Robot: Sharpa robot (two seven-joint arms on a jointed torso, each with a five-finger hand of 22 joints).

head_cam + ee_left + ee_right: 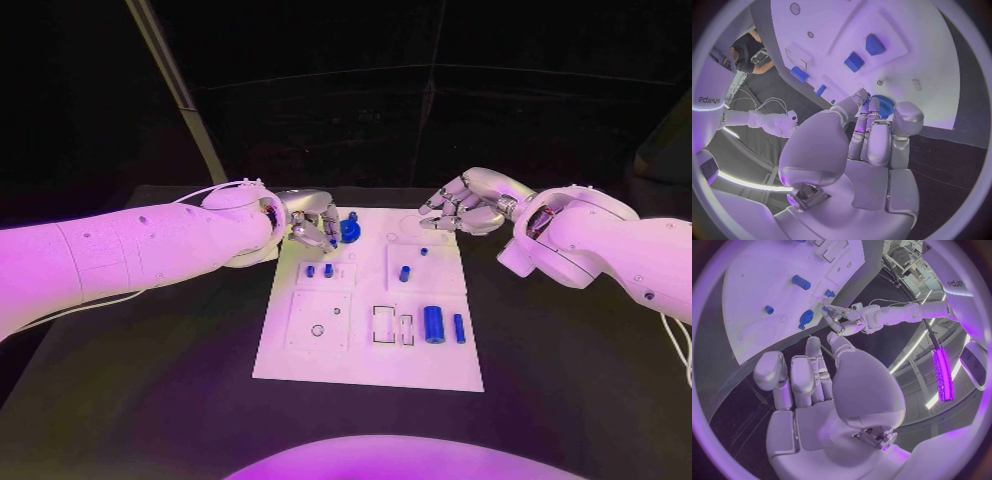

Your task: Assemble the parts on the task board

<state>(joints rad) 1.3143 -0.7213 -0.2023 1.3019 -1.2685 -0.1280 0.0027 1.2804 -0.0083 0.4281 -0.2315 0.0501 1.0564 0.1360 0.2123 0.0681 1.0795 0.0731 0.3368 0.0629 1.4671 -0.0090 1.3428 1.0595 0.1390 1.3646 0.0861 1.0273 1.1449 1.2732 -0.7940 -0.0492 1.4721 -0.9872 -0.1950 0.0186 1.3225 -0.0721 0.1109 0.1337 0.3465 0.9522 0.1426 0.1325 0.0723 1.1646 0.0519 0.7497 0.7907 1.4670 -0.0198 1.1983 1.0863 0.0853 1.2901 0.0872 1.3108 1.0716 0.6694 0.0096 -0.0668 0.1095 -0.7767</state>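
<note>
We see the black table [173,380] spread under everything, and on its middle the white task board [332,350], a long plate running away from the robot.

The left arm [130,250] reaches in over the board's far left corner. The left hand [310,225] sits there with its fingertips [866,102] next to a round blue gear [349,230]; in the left wrist view we see the ribbed blue disc [884,105] right at the fingertips, touching them, on the board's surface. We take this hand to be at a small blue piece beside the gear.

The right arm [606,245] comes in over the far right side. The right hand [462,210] hangs above the board's far right corner with its fingers curled inward and nothing between them; the right wrist view shows its fingers [811,375] drawn together and bare.

On the board, a large blue cylinder [433,324] lies near the right edge of the near half, with a slimmer blue pin [459,328] just beside it. Further away, a small blue peg [404,273] stands in the right-hand square recess, and two small blue blocks [317,270] stand side by side in the left-hand recess, near the left hand.
</note>
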